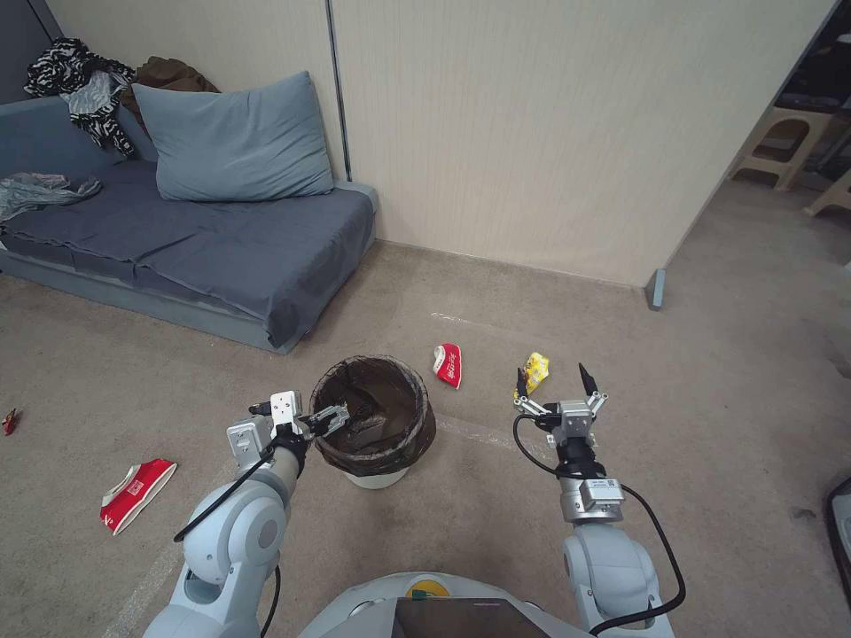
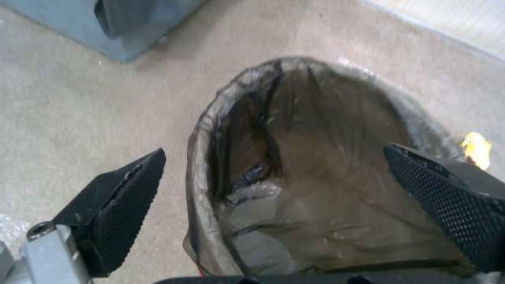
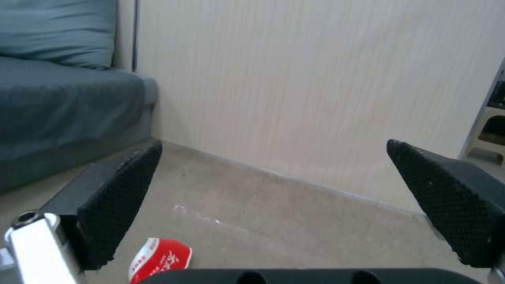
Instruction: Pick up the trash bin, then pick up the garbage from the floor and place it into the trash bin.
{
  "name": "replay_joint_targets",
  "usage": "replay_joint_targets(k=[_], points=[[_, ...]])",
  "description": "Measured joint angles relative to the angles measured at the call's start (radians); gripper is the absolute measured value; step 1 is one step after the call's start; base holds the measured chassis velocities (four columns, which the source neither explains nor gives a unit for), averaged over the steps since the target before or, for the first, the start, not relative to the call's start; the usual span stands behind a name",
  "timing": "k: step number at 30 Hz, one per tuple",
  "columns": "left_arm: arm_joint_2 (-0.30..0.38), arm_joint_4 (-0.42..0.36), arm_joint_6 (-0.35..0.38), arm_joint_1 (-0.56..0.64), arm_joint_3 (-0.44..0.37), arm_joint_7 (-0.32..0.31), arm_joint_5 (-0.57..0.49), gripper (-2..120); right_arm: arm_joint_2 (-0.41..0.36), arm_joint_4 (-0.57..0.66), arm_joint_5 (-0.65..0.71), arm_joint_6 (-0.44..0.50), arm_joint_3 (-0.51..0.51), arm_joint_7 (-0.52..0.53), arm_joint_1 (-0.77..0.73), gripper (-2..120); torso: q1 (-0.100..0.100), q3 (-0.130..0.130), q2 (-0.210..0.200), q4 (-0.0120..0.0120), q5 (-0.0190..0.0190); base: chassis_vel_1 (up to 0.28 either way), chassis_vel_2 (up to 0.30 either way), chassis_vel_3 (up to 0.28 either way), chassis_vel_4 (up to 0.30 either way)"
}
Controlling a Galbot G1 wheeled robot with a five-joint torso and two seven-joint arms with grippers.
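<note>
Trash bin [image 1: 374,424] upright on carpet, near the sofa [image 1: 222,257] corner; dark liner over rim, only crumpled liner visible inside. Left hand [image 1: 341,409] at the near-left rim, fingers spread wide astride it, gripping nothing. Right hand [image 1: 557,379] well apart to the right, wide open, empty. Red packet [image 1: 448,364] and yellow wrapper [image 1: 534,369] lie beyond; another red packet [image 1: 135,493] far left. Open carpet all around.

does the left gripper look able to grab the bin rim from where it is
Probably yes: the left gripper is open and straddles the trash bin rim, one finger outside, the other over the liner, nothing between.
</note>
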Motion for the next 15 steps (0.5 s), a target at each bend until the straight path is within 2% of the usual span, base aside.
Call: replay_joint_targets(k=[7, 15], points=[[0.005, 0.117, 0.010, -0.055, 0.003, 0.003, -0.005, 100, 0.000, 0.005, 0.000, 0.000, 0.003, -0.006, -0.003, 100, 0.000, 0.000, 0.000, -0.0001, 0.0000, 0.000, 0.000, 0.000, 0.000], [-0.006, 0.200, 0.006, -0.077, -0.001, 0.002, -0.007, 100, 0.000, 0.002, 0.000, 0.001, 0.001, -0.011, -0.006, 100, 0.000, 0.000, 0.000, 0.0000, -0.0001, 0.000, 0.000, 0.000, 0.000]])
